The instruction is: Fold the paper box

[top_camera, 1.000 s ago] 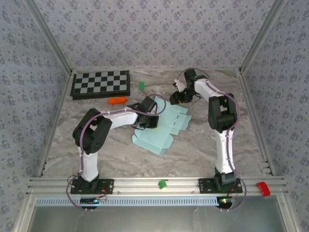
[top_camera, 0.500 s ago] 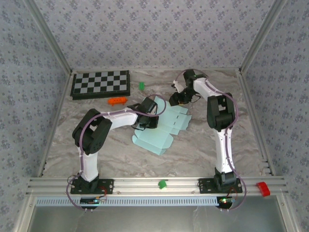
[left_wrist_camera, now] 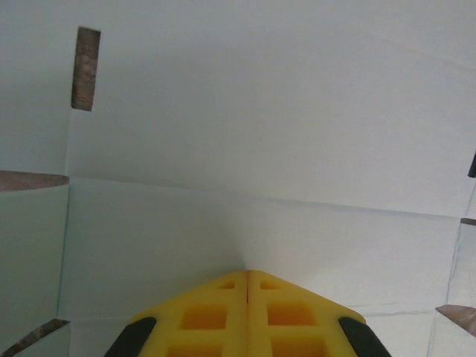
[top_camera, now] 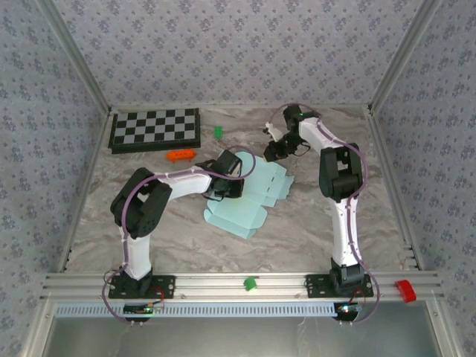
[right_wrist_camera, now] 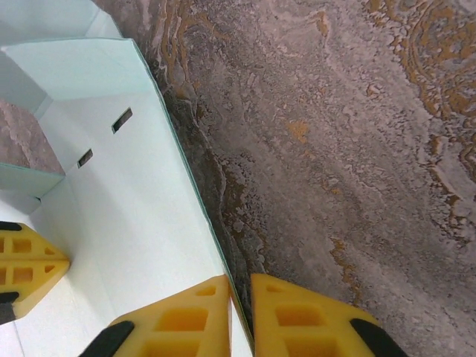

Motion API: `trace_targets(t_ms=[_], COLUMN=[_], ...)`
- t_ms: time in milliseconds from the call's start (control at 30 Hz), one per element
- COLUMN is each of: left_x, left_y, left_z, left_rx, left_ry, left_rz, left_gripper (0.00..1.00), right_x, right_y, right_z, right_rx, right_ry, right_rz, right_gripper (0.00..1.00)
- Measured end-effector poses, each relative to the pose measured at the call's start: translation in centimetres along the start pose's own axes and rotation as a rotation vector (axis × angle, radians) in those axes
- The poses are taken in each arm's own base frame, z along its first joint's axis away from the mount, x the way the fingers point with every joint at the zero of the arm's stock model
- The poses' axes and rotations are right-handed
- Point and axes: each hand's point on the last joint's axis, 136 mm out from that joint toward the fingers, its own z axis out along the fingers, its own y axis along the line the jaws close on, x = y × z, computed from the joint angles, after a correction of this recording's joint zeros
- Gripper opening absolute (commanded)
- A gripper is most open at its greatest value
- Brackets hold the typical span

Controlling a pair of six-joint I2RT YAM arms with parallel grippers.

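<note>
paper box (right_wrist_camera: 126, 223) edge sits between closing jaws of right pincer (right_wrist_camera: 239, 288).

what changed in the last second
The right gripper shifted slightly left and began closing its jaws on the edge of the paper box. The left gripper stayed shut, tips on the sheet. The box and checkerboard did not move.

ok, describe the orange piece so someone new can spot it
Find the black-and-white checkerboard at the far left corner of the table. Just off its near right corner lies a small elongated orange piece, on the marble. Its neighbour, the small green piece, is farther back; the paper box is pale blue.
</note>
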Motion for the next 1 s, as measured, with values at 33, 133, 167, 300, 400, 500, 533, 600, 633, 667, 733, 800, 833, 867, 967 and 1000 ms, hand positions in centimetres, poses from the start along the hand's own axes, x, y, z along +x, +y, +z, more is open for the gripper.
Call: trace_targets(t_ms=[33,133,167,300,400,500,533,600,633,667,733,800,833,867,967,1000], left_x=[0.0,0.1,0.1,0.2,0.0,-0.1,0.0,0.4,0.7,1.0,1.7,2.7,3.2,3.5,3.3,3.4], left_y=[0.1,0.4,0.5,1.1,1.5,2.1,2.4,3.3,3.8,4.3,5.2,6.2,6.5,6.7,6.6,6.7], left_z=[-0.1,-0.6,-0.8,-2.5,-3.6,-4.4,-4.6,-4.7,-4.7,-4.6,-4.3,-4.0,-3.8,-3.7,-3.8,-3.8], left_rx=[-0.003,-0.015,-0.020,-0.045,-0.065,-0.085,-0.092,-0.108,-0.115,-0.123,-0.141,-0.157,-0.164,-0.168,-0.154,-0.155], left_ry=[-0.002,-0.014,-0.020,-0.059,-0.092,-0.120,-0.124,-0.126,-0.122,-0.115,-0.101,-0.080,-0.069,-0.064,-0.081,-0.081], left_rz=[-0.001,-0.001,-0.001,-0.002,-0.006,-0.019,-0.024,-0.042,-0.053,-0.064,-0.084,-0.102,-0.110,-0.112,-0.122,-0.126], left_gripper=[0.16,0.25,0.30,0.33,0.33,0.33,0.33,0.31,0.31,0.30,0.29,0.27,0.27,0.26,0.21,0.18], right_x=[0.0,0.0,0.2,0.3,-0.1,-0.6,-0.7,-0.8,-0.9,-1.0,-1.1,-1.2,-1.3,-1.4,-1.7,-1.9], right_y=[0.0,0.3,0.4,1.0,1.3,1.6,1.7,1.8,1.9,2.0,2.2,2.4,2.6,2.7,3.1,3.2], right_z=[0.0,0.0,0.0,-0.6,-1.6,-2.6,-2.8,-3.3,-3.4,-3.6,-3.8,-3.9,-4.0,-4.1,-4.3,-4.5], right_rx=[0.000,-0.011,-0.012,0.000,0.027,0.063,0.074,0.104,0.116,0.130,0.155,0.179,0.188,0.198,0.233,0.246], right_ry=[0.000,-0.004,-0.004,-0.024,-0.056,-0.088,-0.095,-0.108,-0.113,-0.118,-0.125,-0.132,-0.137,-0.143,-0.157,-0.160], right_rz=[-0.011,-0.054,-0.071,-0.148,-0.214,-0.280,-0.299,-0.340,-0.357,-0.378,-0.413,-0.448,-0.463,-0.476,-0.518,-0.531], right_gripper=[0.11,0.08,0.06,0.03,0.03,0.03,0.03,0.02,0.02,0.02,0.01,0.01,0.01,0.01,0.00,0.00])
